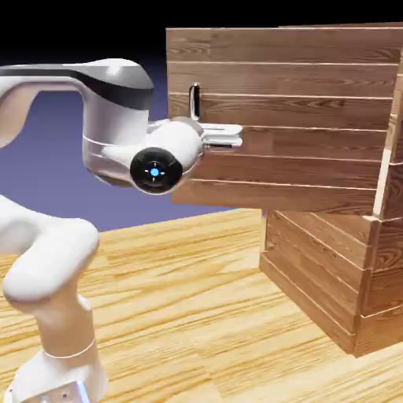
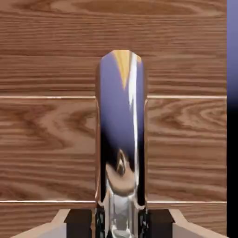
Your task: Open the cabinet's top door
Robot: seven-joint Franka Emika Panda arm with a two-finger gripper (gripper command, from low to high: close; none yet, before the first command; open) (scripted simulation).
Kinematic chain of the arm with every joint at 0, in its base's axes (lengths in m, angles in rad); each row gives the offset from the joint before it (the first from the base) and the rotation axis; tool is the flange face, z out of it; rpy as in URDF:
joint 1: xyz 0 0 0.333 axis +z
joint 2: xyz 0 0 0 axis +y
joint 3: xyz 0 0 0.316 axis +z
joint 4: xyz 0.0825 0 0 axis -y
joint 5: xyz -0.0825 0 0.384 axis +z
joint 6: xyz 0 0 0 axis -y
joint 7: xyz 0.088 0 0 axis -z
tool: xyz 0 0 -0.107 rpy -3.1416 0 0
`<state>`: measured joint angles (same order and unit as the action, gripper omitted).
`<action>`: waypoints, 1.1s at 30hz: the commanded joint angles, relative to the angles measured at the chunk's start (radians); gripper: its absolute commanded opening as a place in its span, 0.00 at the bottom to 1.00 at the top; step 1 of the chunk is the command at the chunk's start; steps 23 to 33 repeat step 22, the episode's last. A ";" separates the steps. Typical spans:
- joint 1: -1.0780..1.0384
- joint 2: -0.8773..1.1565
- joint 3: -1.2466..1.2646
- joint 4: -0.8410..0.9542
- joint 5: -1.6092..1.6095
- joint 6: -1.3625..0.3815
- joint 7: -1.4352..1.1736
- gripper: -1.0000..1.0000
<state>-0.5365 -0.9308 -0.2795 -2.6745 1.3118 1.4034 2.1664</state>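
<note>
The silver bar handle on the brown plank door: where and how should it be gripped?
Best by its long straight shaft, fingers closing from both sides, from the front: it is narrow and stands out from the planks.

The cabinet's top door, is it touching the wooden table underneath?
Apart. The exterior view shows the top door hanging well above the table.

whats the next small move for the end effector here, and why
Probably keep its grip and swing the top door slightly farther open: the end effector is closed on the silver handle, and the door already stands out from the cabinet.
</note>
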 commanded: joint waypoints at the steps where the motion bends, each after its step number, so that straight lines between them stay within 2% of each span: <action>1: 0.010 0.036 -0.036 0.028 -0.033 -0.041 -0.014 0.00; 10: 0.140 0.362 -0.303 0.318 -0.230 -0.376 -0.141 0.00; 21: 0.257 0.747 -0.524 0.674 -0.300 -0.758 -0.321 0.00; 22: 0.257 0.747 -0.524 0.674 -0.300 -0.758 -0.321 1.00; 33: 0.257 0.747 -0.524 0.674 -0.300 -0.758 -0.321 1.00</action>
